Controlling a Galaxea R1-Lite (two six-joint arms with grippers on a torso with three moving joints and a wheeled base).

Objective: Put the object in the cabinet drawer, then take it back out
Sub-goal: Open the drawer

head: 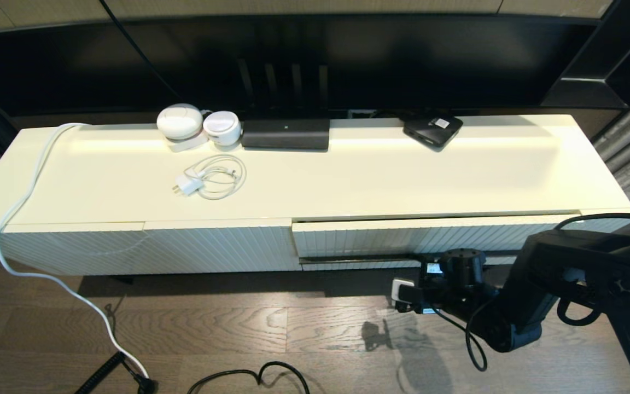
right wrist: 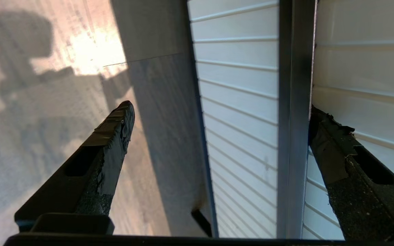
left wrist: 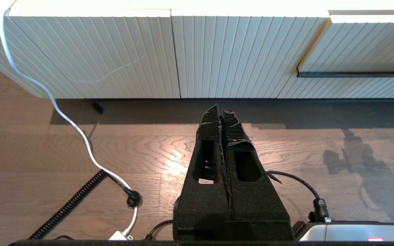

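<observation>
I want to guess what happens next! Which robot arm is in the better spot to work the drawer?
The right one. Its open claw is right at the drawer's black bar handle, one finger tucked behind it. The left claw is shut, hanging over the floor, away from the drawer.

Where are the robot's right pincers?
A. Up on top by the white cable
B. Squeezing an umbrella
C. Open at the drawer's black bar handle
C: the right gripper is open, one finger against the black bar handle of the cabinet drawer, the other out over the floor.
</observation>
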